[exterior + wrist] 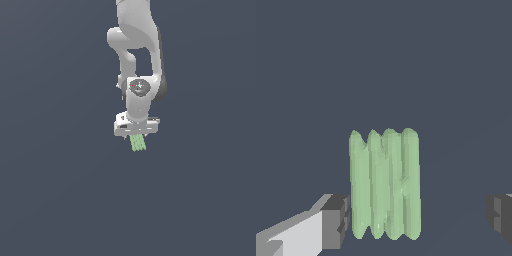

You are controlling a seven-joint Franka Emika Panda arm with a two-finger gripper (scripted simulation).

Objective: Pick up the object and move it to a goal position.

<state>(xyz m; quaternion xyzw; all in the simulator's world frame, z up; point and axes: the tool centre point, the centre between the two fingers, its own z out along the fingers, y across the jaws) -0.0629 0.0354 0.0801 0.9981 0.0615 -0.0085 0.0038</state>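
Between open tool (418, 220) fingers: object (385, 185)

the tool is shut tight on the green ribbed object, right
No. The tool is open: in the wrist view one finger sits right beside the green ribbed object, while the other finger stands well clear, with a wide gap. The object lies between the fingers, not clamped.

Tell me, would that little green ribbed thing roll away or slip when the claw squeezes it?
The green ribbed thing looks like several rods fused side by side, so it probably lies flat rather than rolling. Its rounded ridges might let flat fingers slide a little. The claw is open, one finger close beside it, the other apart.
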